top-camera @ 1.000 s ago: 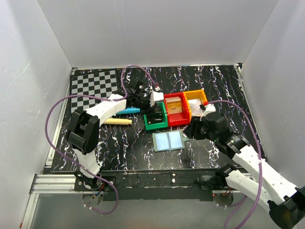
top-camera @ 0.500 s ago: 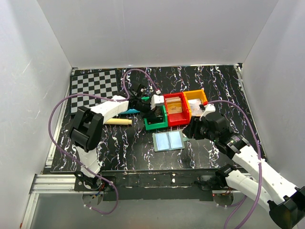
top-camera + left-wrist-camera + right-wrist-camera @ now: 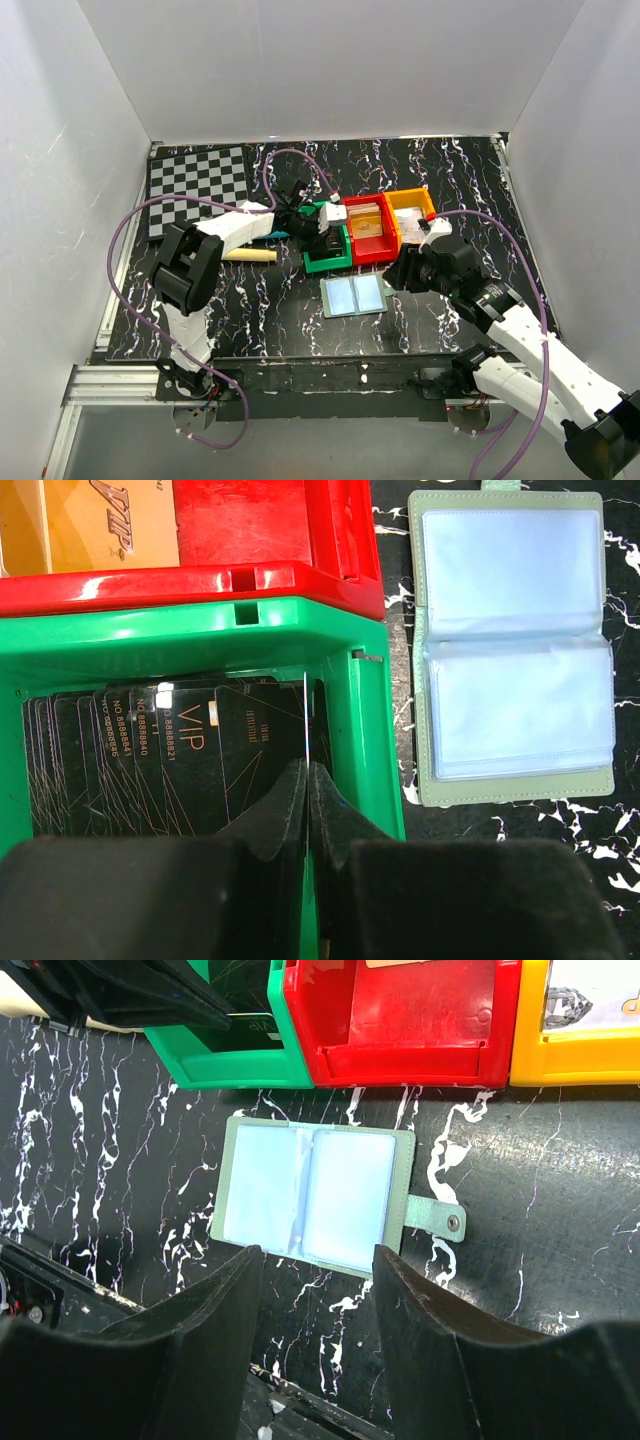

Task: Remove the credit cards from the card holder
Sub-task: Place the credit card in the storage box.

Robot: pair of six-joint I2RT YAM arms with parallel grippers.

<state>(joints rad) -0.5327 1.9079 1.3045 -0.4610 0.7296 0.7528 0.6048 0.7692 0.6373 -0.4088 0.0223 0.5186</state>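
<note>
Clamping barely visible edge-on credit card (image 3: 306, 720), L gripper (image 3: 308, 772); R gripper (image 3: 317, 1253) spread over card holder (image 3: 312, 1200).

We are looking at a green bin (image 3: 328, 264), a red bin (image 3: 375, 255) and an orange bin (image 3: 408, 196) sitting side by side (touching, in that order) on the black marbled tabletop (image 3: 280, 300). A checkerboard (image 3: 197, 185) is lying far left, and a cream rod (image 3: 250, 256) is resting nearer.

The card holder (image 3: 515, 570) has a matt grey-green cover and glossy pale-blue plastic panels. The green bin (image 3: 200, 640) and red bin (image 3: 250, 525) are shiny smooth plastic. The credit cards (image 3: 200, 765) are dark and smooth.
</note>
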